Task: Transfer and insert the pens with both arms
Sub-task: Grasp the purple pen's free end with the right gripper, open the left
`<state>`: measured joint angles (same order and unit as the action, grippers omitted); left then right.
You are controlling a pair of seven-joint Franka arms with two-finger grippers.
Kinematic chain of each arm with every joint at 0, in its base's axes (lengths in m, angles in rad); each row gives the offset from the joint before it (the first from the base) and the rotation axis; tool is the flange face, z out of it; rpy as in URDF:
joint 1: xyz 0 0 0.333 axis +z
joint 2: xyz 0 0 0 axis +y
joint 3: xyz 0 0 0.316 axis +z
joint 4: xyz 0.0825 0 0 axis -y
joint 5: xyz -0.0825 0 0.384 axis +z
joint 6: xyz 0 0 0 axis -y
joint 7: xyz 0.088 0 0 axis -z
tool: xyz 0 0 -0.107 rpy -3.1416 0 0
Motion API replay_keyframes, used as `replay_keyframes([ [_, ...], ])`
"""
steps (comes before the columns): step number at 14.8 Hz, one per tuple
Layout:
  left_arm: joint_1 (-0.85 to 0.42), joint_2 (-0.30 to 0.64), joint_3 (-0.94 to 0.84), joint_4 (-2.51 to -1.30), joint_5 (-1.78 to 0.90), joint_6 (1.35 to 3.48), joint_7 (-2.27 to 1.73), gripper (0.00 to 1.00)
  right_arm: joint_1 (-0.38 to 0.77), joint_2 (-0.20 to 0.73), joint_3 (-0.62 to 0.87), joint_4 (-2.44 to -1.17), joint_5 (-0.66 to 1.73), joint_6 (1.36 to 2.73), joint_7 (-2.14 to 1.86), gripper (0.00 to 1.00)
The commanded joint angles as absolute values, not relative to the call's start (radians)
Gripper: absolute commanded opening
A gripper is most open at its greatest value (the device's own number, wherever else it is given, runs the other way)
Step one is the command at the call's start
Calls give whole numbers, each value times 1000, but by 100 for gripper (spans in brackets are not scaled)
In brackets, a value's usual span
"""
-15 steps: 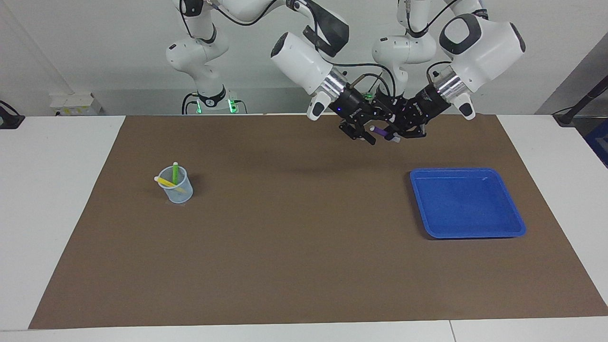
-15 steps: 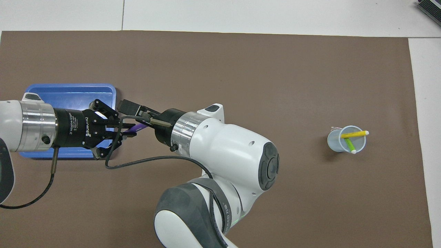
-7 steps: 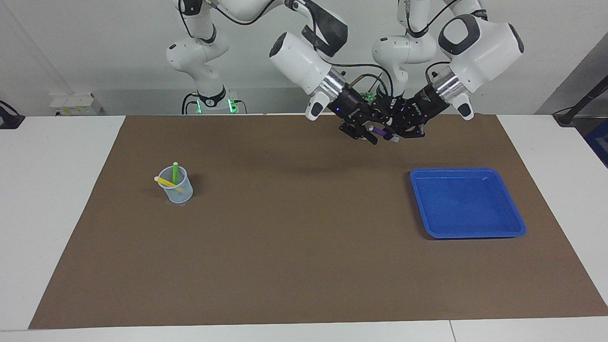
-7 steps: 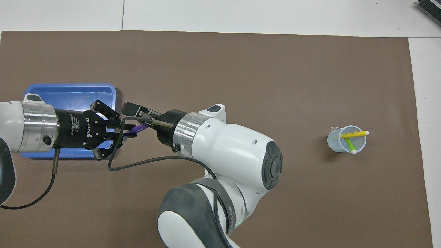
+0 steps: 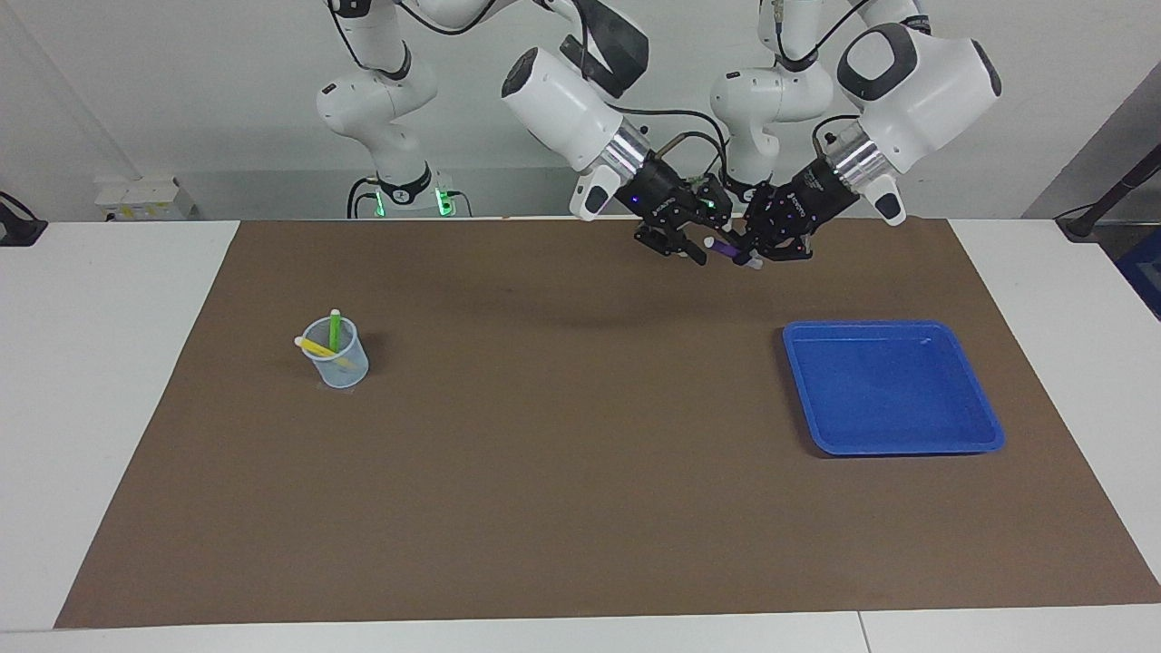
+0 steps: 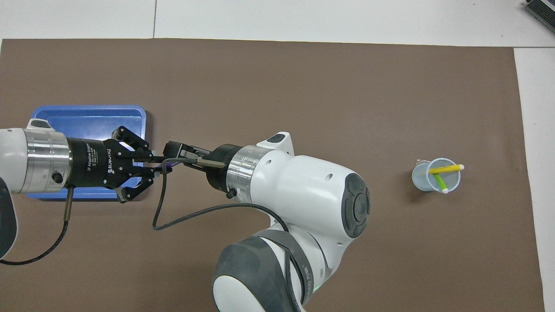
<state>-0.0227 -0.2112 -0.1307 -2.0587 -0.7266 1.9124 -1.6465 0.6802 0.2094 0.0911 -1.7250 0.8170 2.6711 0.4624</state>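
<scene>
Handover over the desk [image 5: 580,508]: my left hand [image 5: 758,252] is clenching the slim, stiff, light dark purple marker pen [image 5: 727,247]; my right hand [image 5: 697,247] is taking its free pale end; its grip I cannot tell.

Both arms have glossy white rounded shells with dark grey joint caps and a ribbed silver wrist ring. Each black pincer, the left pincer [image 6: 158,164] and the right pincer [image 6: 171,152], has splayed links; the left wrist's black barrel bears white lettering. Thin black cables loop from each wrist.
</scene>
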Motion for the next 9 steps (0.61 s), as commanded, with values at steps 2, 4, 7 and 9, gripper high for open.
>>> replay_keyframes([
  [2,-44,-244,-118,-2095,-744,1939,-1663,0,670,184,97,-1755,796,2661,457,45],
  [4,-44,-244,-118,-2095,-744,1939,-1667,0,670,186,97,-1752,796,2666,459,40],
  [7,-43,-244,-118,-2094,-744,1939,-1670,0,669,186,98,-1752,796,2669,459,28],
  [9,-43,-244,-118,-2094,-744,1939,-1671,0,669,187,98,-1750,796,2672,459,11],
])
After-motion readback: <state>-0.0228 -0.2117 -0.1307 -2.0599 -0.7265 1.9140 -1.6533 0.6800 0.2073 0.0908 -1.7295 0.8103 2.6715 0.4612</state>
